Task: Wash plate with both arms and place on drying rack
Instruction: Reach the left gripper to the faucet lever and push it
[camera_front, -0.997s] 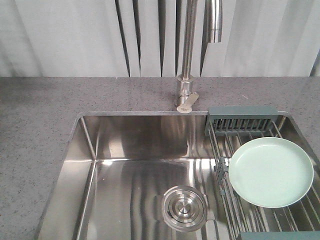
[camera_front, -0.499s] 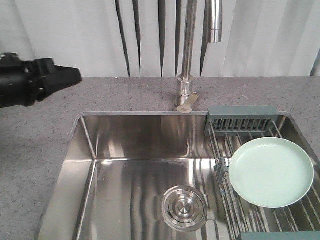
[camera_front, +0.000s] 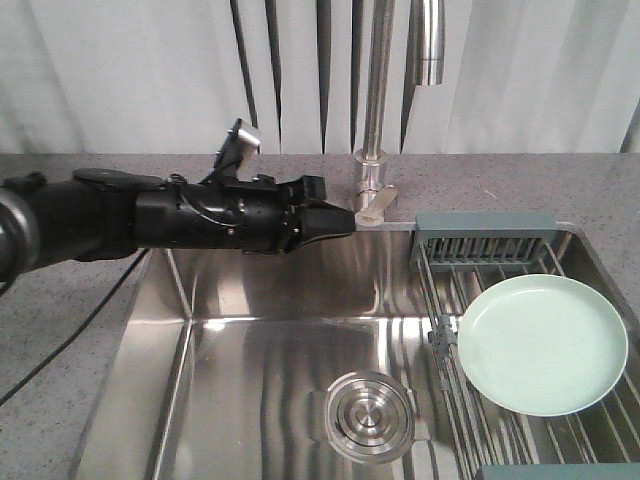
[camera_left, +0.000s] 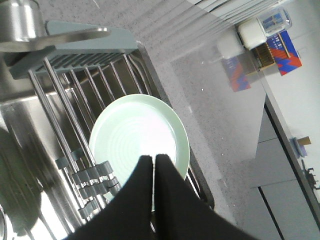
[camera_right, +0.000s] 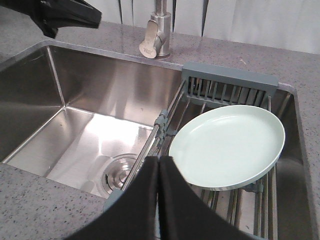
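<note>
The pale mint-green plate (camera_front: 543, 345) lies tilted on the wires of the drying rack (camera_front: 483, 240) at the right end of the sink. My left gripper (camera_front: 345, 222) is shut and empty; it hovers over the sink's back edge beside the faucet base, well left of the plate. From the left wrist, the plate (camera_left: 135, 132) sits beyond the shut left gripper (camera_left: 153, 159), on the rack (camera_left: 55, 100). My right gripper (camera_right: 159, 160) is also shut and empty, above the sink's near rim, at the near end of the rack (camera_right: 227, 85). It does not show in the front view.
A steel faucet (camera_front: 375, 100) stands behind the sink basin (camera_front: 250, 340), whose drain (camera_front: 370, 415) lies near the front. Grey speckled countertop (camera_front: 70, 300) surrounds it. The left arm's cable (camera_front: 60, 350) hangs over the left counter. Boxes and a container (camera_left: 265, 35) stand far off.
The left arm has come in from the left and reached rightward across the sink's back edge toward the faucet. The plate has stayed on the rack.
</note>
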